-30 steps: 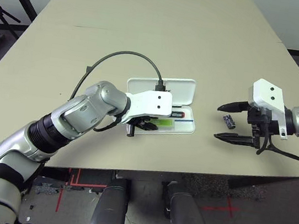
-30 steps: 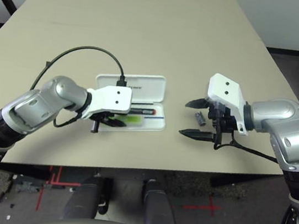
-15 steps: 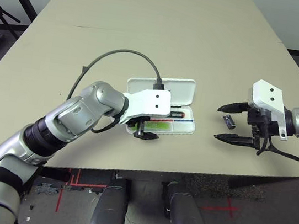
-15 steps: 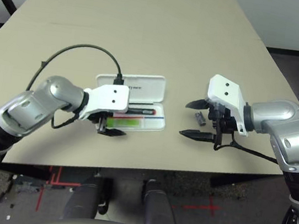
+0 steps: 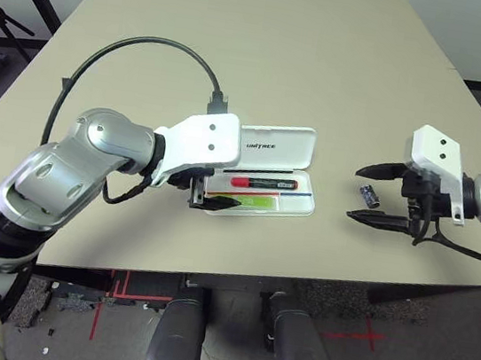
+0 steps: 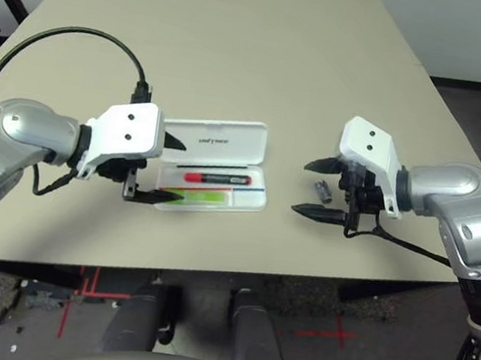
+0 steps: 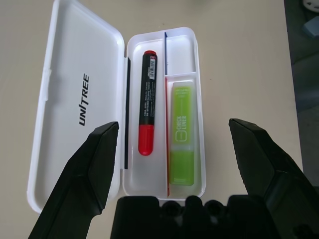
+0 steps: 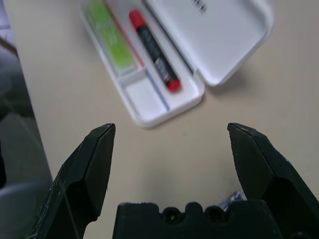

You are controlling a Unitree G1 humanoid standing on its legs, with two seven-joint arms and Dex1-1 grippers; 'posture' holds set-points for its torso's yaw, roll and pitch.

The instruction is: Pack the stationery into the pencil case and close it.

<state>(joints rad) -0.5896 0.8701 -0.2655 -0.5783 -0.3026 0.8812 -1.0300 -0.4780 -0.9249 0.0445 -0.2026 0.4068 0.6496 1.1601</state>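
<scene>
One table (image 5: pixel 241 46) carries all items. One pencil case (image 5: pixel 264 173) lies open near the middle of the table, lid laid flat on the far side; the lid reads "UNITREE" (image 7: pixel 83 99). Two grippers are present. The left gripper (image 5: pixel 211 196) hangs at the left end of the case, fingers spread wide and holding nothing. The right gripper (image 5: pixel 380 195) hangs right of the case, fingers likewise spread and empty. One red-capped black marker (image 7: pixel 147 118) lies in the far tray channel. One lime-green highlighter (image 7: pixel 182 134), printed "CHECK LINER", lies in the near compartment. One small dark clip-like piece (image 5: pixel 368 195) rests on the table between the right gripper's fingers, outside the case.
</scene>
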